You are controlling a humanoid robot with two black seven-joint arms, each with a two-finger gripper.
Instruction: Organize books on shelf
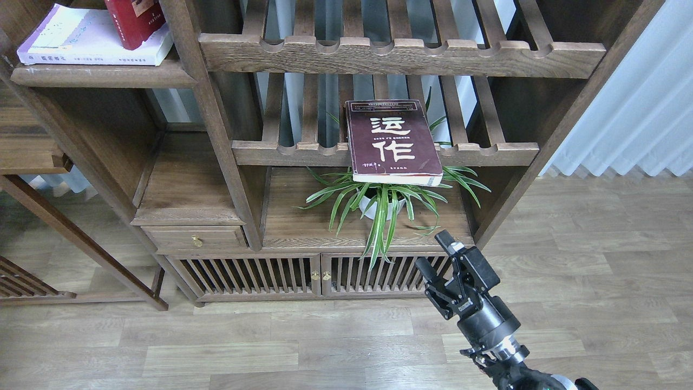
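Note:
A dark maroon book (392,141) with two big white Chinese characters lies flat on the lower slatted rack (487,153), its near end overhanging the notched rail. At the top left a bright red book (132,19) rests on a pale white-lavender book (89,46), which lies on the flat dark-brown shelf (103,76). My right gripper (436,253) is open and empty, low in the view in front of the cabinet doors, well below the maroon book. My left gripper is out of view.
A spider plant in a white pot (381,203) stands on the board under the maroon book. An upper slatted rack (400,51) sits above. A small drawer (195,238) and slatted cabinet doors (303,273) are below. White curtains (639,108) hang at the right.

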